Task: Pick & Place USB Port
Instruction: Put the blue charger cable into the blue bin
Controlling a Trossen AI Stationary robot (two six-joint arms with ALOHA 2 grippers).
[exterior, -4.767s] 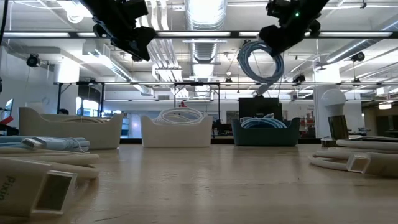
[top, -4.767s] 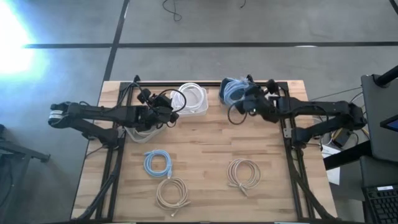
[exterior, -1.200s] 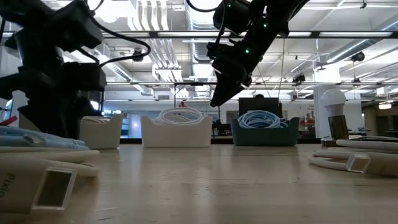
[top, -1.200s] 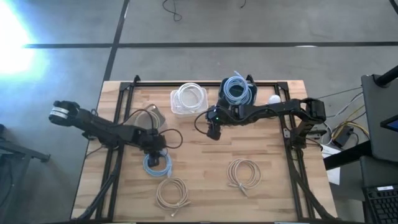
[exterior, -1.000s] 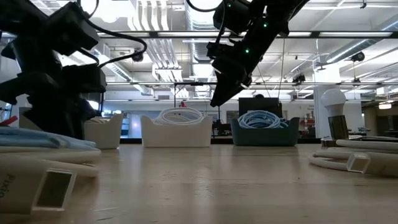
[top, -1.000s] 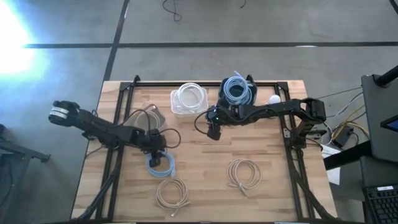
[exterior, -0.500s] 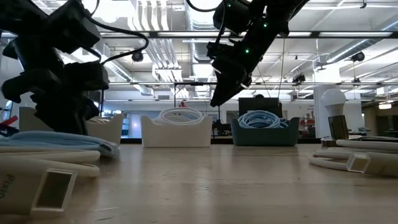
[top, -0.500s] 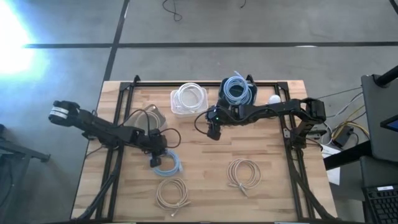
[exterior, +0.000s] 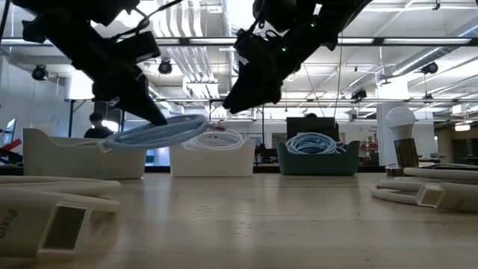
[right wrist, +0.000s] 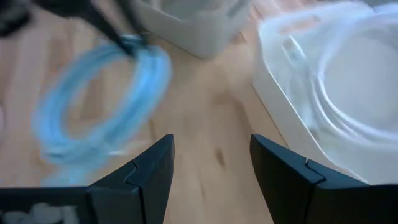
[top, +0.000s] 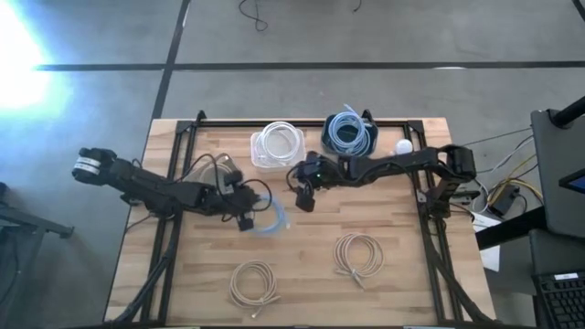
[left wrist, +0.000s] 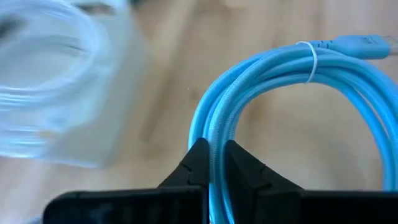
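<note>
Nearest the camera's edge of the wooden surface (top: 311, 274), two beige cable coils (top: 253, 281) lay flat and untouched, apparently waiting their turn for sorting. Beyond them, toward the blue bin (top: 347, 133), the left pincer (top: 247, 219) was clenched on the light blue cable coil (top: 270, 219). The left wrist view showed the strands pinched between its two dark fingers (left wrist: 198, 163), a grip at the coil's rim that let the loop hang free. The low view showed that coil (exterior: 157, 133) lifted clear of the surface and tilted, so it could be carried rather than dragged.

Closer to the blue bin, the right pincer (top: 303, 196) hovered released, jaws apart and holding nothing; it seemed to be moving in to meet the left pincer and its coil.

Farthest back, the blue bin already held a matching blue coil, probably the intended destination. The white bin (top: 278, 148) beside it held a white coil. A beige bin (exterior: 82, 158) stood to its other side; its contents were hard to make out.
</note>
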